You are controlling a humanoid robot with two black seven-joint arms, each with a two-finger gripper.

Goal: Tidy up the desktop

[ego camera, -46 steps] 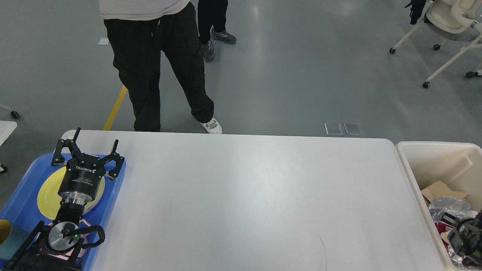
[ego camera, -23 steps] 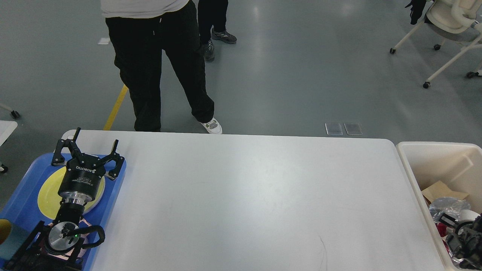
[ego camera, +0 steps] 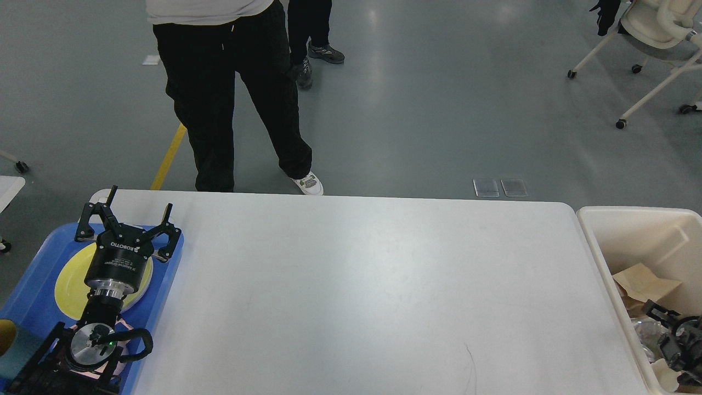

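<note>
Only the right side has changed over the last second: my right gripper [ego camera: 672,340] has slid further up over the cream-coloured plastic bin [ego camera: 636,233], and the junk under it looks reshuffled, with a tan piece of cardboard [ego camera: 639,282] now showing more fully. It's small, dark and half buried in clutter, so I honestly can't tell whether its fingers are spread or pinched, or whether they're carrying anything.

My left gripper [ego camera: 137,216] hasn't budged. It hovers over the round yellow plate [ego camera: 68,280] on the blue plastic tray [ego camera: 33,288], fingers spread wide with nothing between them.

The large white rectangular desktop [ego camera: 373,291] stretches out between the two arms, to the right of the left fingers and to the left of the right ones, with its long axis running from one gripper across to the other. The left fingers already hang over its far left corner, so that arm is the nearer one. The right fingers are off the table edge, above the bin.

I don't see anything loose on the white surface, just a faint dark scratch [ego camera: 470,365] near my edge. My guess is the clearing is pretty much done, and what's left is pulling both arms back without clipping the bin wall or the tray.
</note>
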